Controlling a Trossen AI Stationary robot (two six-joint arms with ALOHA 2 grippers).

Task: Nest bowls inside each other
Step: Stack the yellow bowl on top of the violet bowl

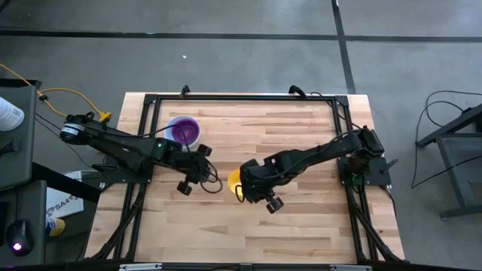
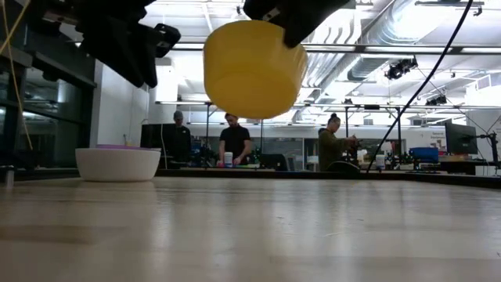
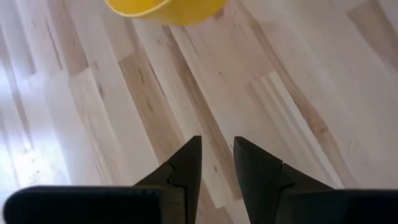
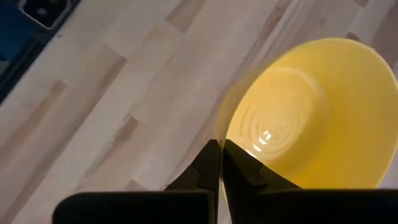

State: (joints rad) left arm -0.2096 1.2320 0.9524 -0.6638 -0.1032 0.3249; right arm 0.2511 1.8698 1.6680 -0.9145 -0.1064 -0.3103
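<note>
Wood grain of the desk (image 2: 250,235) fills the foreground of the low view, and above it the yellow bowl (image 2: 254,69) is seen hanging clear of the surface.

Toward the desk's far-left corner, the stack is found: a white bowl (image 2: 117,164) with a purple bowl (image 1: 184,130) seated inside it. Whether other colours lie within cannot be told.

Next comes the left end effector (image 1: 202,175), held near the middle of the desk with its fingers parted and nothing between them; in its wrist view only bare wood and the yellow bowl's edge are seen.

Just beside it, the right end effector (image 4: 219,163) is clamped shut on the yellow bowl's rim, one finger inside and one outside, the bowl hanging tilted.

The step in hand is judged to be passing the yellow bowl to the left end effector. It is best done if the bowl is kept lifted, and the left end effector is closed on its rim before the right one releases it.

Some printed writing can be partly made out on a box to the left of the desk.
</note>
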